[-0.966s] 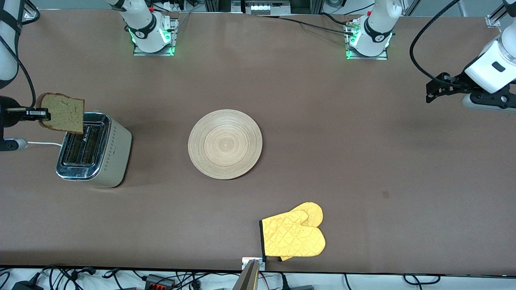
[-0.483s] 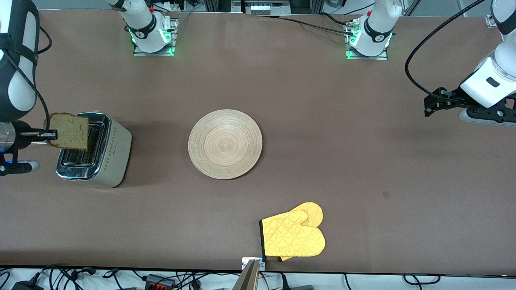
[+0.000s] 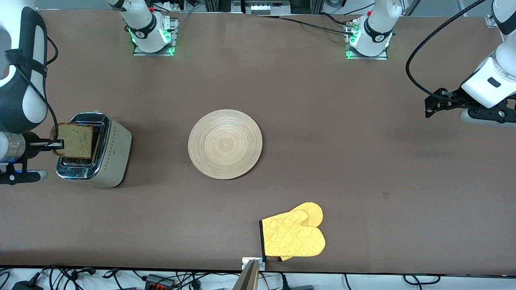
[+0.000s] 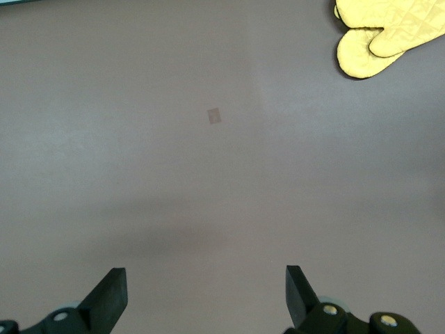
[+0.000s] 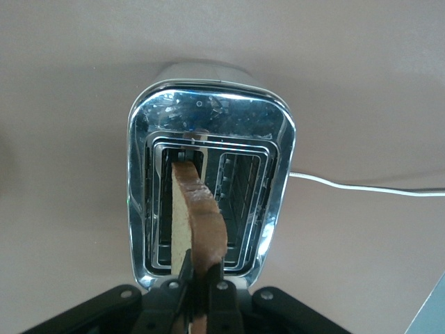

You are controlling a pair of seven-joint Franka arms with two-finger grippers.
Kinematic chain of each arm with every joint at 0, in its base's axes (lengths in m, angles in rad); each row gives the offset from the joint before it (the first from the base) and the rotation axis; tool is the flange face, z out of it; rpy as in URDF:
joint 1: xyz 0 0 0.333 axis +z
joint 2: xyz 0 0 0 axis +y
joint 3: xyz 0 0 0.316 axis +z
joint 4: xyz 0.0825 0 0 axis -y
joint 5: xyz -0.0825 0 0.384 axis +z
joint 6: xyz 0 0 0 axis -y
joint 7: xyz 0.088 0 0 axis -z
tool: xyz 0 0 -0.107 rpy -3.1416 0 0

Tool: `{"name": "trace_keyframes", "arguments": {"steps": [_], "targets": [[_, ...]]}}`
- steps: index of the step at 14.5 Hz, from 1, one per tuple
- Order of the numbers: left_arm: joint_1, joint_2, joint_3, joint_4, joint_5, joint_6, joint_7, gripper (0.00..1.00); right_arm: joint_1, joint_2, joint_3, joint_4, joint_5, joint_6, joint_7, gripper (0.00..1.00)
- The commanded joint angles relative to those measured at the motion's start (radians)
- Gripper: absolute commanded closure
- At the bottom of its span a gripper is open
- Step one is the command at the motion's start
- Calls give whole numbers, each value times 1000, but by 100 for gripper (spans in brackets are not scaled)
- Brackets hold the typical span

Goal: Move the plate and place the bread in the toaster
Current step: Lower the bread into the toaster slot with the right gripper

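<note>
My right gripper (image 3: 56,143) is shut on the bread (image 3: 76,141), a tan slice with a brown crust, held on edge over the toaster (image 3: 96,151). The right wrist view shows the bread (image 5: 195,216) between my fingers (image 5: 182,278), its lower edge at the mouth of one slot of the chrome-topped toaster (image 5: 274,132). The round light-wood plate (image 3: 225,143) lies at the table's middle. My left gripper (image 3: 430,108) is open and empty, waiting above the table at the left arm's end; its fingertips (image 4: 111,296) frame bare tabletop.
A yellow oven mitt (image 3: 293,235) lies near the table's front edge, nearer the camera than the plate, and shows in the left wrist view (image 4: 389,31). The toaster's white cord (image 5: 361,188) trails away from the toaster on the table.
My right gripper has carried the bread down and toward the camera, from above the toaster's end to the mouth of a slot. The left gripper dropped slightly, then stopped.
</note>
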Motion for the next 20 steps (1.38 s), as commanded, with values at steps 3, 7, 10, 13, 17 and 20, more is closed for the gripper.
{"name": "trace_keyframes", "arguments": {"steps": [3,7,10,13,17,20], "targets": [[-1,4,2,20,3,-3,4,0,-1,39,8,28,-13,10,2,100],[6,4,8,20,-39,-3,5,0,0,58,8,27,-10,53,4,100],[4,4,8,23,-42,1,4,0,0,65,10,27,-4,67,8,93],[4,5,8,42,-37,23,4,0,-4,67,11,28,31,72,5,0],[3,5,3,43,-37,23,14,0,-1,30,11,37,37,30,7,0],[-2,5,3,45,-36,24,14,0,2,-63,7,39,37,-8,8,0]]}}
